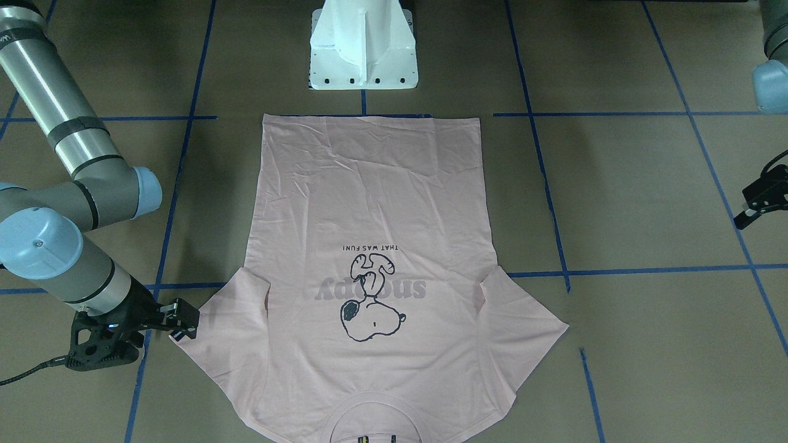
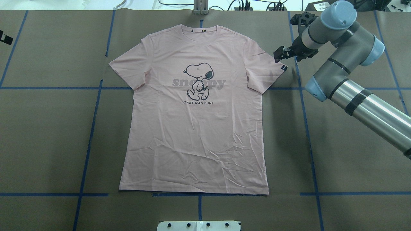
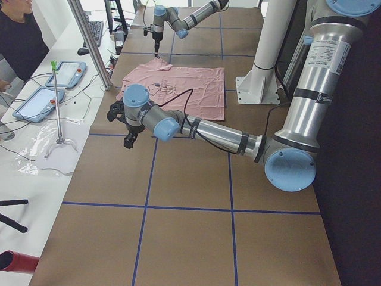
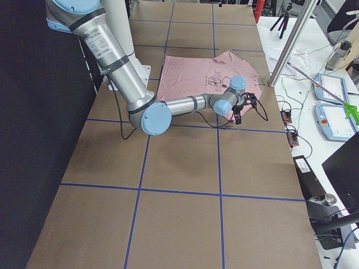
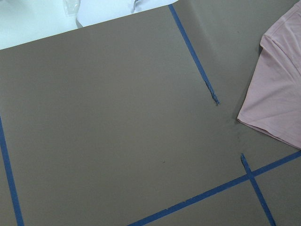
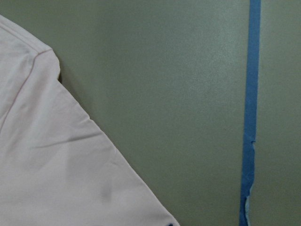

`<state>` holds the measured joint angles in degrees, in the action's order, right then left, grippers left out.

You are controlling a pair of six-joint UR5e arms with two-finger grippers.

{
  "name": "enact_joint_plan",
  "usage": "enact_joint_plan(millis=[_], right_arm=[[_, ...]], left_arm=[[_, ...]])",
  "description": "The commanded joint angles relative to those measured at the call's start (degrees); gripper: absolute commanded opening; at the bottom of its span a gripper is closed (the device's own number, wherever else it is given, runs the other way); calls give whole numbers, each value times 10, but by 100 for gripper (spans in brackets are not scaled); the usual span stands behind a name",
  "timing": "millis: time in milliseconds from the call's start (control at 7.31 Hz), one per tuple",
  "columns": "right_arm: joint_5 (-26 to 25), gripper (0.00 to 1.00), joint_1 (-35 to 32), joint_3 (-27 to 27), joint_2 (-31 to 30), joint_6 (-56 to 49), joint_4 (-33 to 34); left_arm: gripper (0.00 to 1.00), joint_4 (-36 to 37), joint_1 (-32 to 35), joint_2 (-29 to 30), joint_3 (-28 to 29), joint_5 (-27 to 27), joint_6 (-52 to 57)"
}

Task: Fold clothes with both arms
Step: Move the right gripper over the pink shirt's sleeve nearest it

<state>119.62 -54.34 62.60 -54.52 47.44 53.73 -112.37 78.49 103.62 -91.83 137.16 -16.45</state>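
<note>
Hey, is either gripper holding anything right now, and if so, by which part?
The left gripper holds nothing, well off the T-shirt. The right gripper sits at the tagged sleeve's tip; it has not pinched it yet.

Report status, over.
Right claw at shirt sleeve, left claw well off it; open or shut unclear. Shirt flat, unfolded. Nothing on it.

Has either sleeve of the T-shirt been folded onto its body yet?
No: the overhead view shows the T-shirt lying flat, print up, both sleeves spread out to the sides on the table.
</note>
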Motion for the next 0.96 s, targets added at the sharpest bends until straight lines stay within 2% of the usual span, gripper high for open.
enact_joint_plan(millis=[0,274,821], right_arm=[[-6,93,13,-5,-2,-2,1],[-20,89,20,-19,-1,-12,1],[-20,19,19,-19,9,-22,7]], left_arm=[[100,0,0,0,-1,1,-4],[100,0,0,0,0,2,-6],[100,-1,0,0,2,2,-5]])
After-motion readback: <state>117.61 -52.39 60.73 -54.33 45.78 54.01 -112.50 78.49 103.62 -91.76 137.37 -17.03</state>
